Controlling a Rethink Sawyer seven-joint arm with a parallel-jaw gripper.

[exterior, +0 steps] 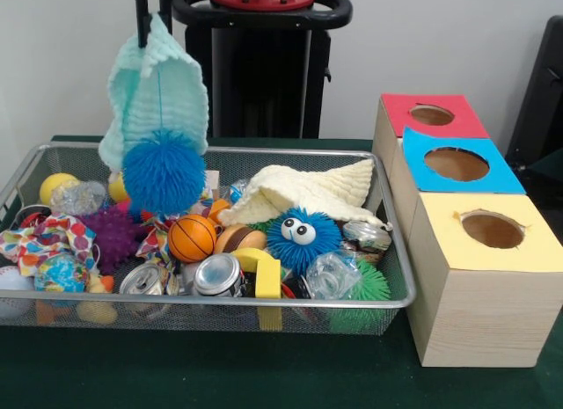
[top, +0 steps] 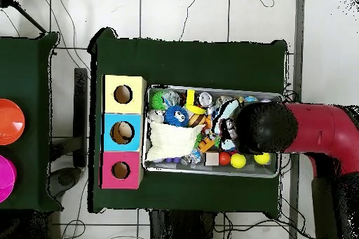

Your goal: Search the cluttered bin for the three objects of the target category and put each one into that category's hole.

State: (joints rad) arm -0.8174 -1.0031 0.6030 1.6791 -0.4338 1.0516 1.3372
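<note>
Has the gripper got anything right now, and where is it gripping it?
Yes: the gripper holds a mint-green knitted cloth pinched at its top edge, lifted above the wire bin. A blue fuzzy ball hangs at the cloth's lower end.

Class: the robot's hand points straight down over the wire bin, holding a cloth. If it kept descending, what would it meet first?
Probably the blue spiky rubber ball hanging under the mint-green knitted cloth held by the hand; depth is uncertain.

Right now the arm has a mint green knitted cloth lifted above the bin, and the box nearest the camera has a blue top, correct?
Not quite. The mint green knitted cloth does hang lifted above the bin, but in the front view the nearest box has a yellow top; the blue-topped box is the middle one.
</note>
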